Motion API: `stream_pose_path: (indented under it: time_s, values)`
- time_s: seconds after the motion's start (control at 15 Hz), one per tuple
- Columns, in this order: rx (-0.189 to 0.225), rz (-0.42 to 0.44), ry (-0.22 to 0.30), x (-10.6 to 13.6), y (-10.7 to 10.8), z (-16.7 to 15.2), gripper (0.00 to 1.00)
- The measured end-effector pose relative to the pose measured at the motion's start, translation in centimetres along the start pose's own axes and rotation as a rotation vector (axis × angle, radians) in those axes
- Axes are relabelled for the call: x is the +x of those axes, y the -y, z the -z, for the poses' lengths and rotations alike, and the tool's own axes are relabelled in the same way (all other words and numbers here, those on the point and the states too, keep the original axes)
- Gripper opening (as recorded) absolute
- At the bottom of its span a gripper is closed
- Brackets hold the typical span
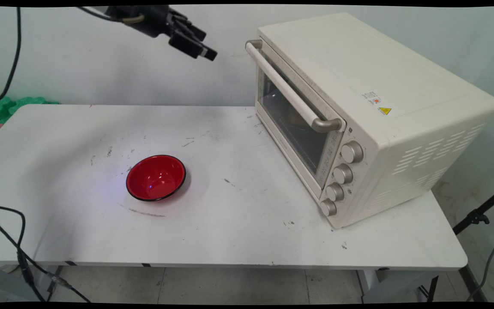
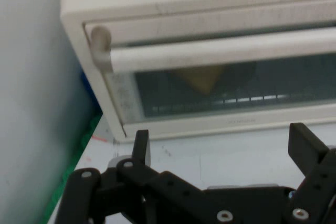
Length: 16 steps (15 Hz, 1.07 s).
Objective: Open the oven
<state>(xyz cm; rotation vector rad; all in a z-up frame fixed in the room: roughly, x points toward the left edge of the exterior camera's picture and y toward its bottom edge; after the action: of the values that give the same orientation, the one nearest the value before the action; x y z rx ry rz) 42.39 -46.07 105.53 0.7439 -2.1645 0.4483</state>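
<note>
A cream-coloured metal toaster oven (image 1: 371, 116) stands on the right end of the white surface (image 1: 230, 231), turned at an angle so that its glass door (image 1: 292, 118) faces the surface's left side. The door is shut, with a long pale bar handle (image 1: 287, 88) across its top; through the glass something yellowish shows dimly inside. Four round silver knobs (image 1: 342, 174) run down the front beside the door, nearest the surface's near edge. A small warning sticker (image 1: 378, 103) sits on the oven's top, and rows of vent slots (image 1: 438, 159) mark its side. A round red bowl with a dark rim (image 1: 156, 177) sits upright and empty left of the surface's middle, well apart from the oven. Green foam pieces (image 1: 11, 107) lie beyond the surface's far left corner.
</note>
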Motion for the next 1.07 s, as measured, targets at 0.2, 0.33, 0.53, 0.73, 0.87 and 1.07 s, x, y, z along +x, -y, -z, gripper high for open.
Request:
stream_pose_path:
  time_s: [0.2, 0.33, 0.53, 0.73, 0.87, 1.07]
  values:
    - [0.000, -0.009, -0.011, 1.7, -0.5, -1.0, 1.00]
    - [-0.001, -0.013, -0.018, 2.9, -0.8, -1.8, 1.00]
    - [-0.003, -0.016, -0.023, 4.2, -1.1, -3.0, 1.00]
    - [-0.003, -0.015, -0.022, 5.2, -1.4, -4.5, 0.00]
    - [-0.003, -0.014, -0.018, 5.7, -1.6, -5.6, 0.00]
    - [-0.005, -0.017, -0.009, 6.2, -1.9, -7.3, 0.00]
